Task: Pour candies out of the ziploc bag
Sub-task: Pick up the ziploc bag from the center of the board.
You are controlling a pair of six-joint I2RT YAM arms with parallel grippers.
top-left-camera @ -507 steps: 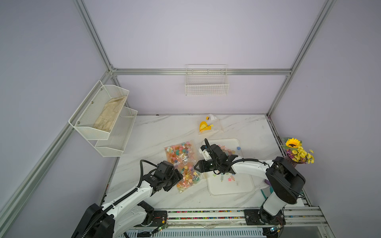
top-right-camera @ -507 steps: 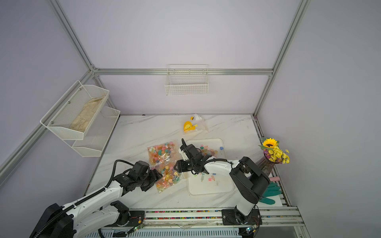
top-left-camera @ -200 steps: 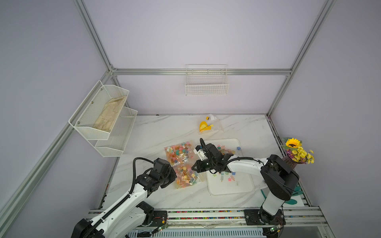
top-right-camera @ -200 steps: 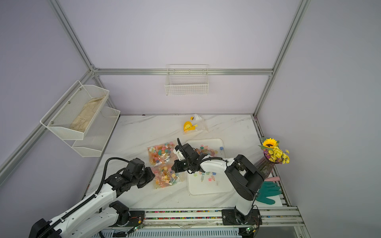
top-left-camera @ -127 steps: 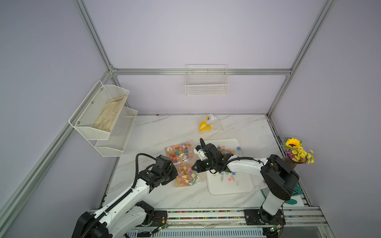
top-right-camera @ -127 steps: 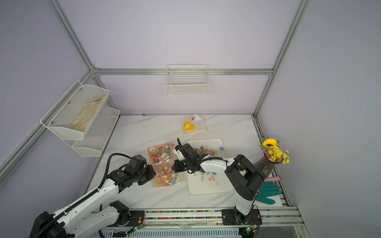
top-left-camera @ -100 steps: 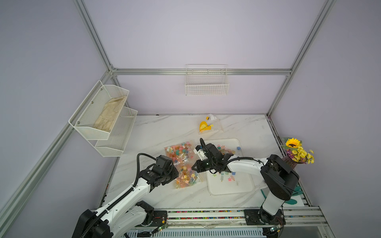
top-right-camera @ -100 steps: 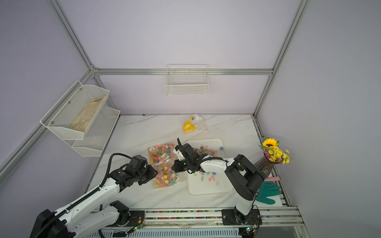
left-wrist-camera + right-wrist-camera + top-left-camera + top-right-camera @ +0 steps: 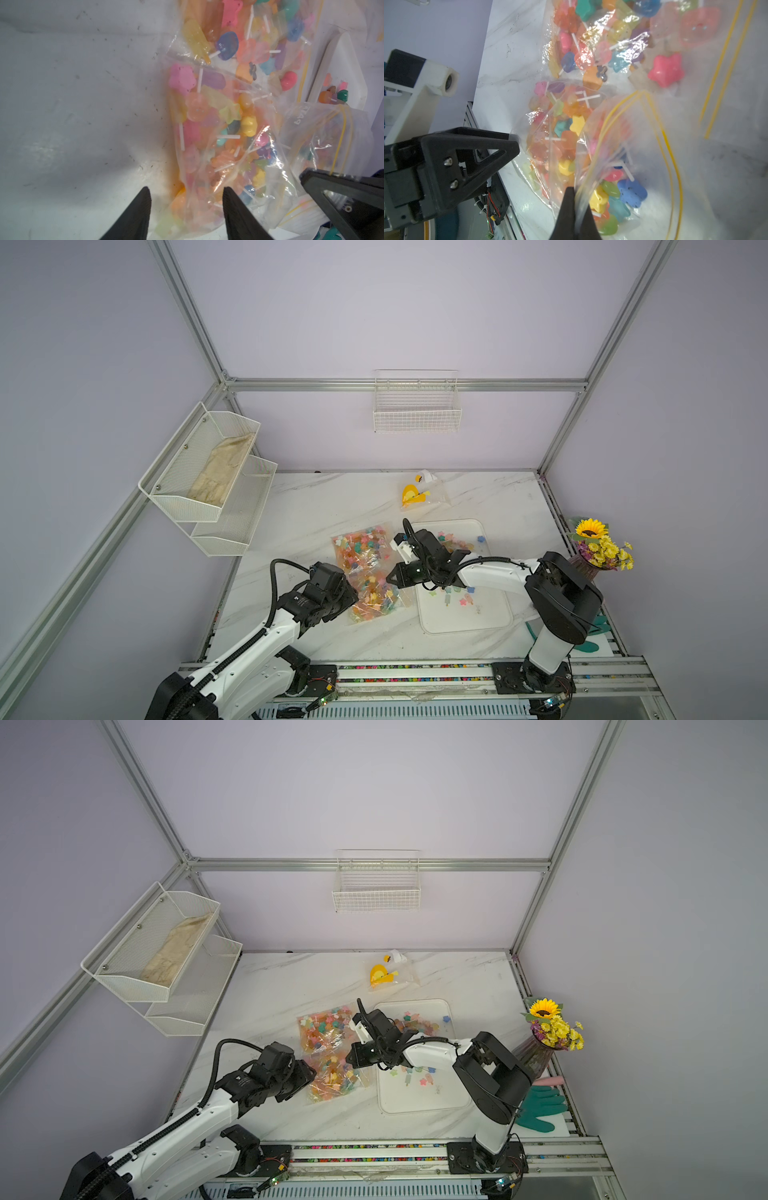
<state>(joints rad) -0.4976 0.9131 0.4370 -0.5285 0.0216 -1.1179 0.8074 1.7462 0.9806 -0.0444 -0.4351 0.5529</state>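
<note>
Right pincer (image 9: 572,193) clamps the mouth film of the near ziploc bag (image 9: 376,593), lying left of the tray (image 9: 465,618); candies (image 9: 207,124) fill it. Left pincer (image 9: 186,189) gapes at its closed end, gripping nothing. Risk: thin film slipping, spilling candies onto the bench (image 9: 316,506).

Bright, even top views, bowed at edges; wrist views blurry up close, glare on ziploc bag (image 9: 218,145).
</note>
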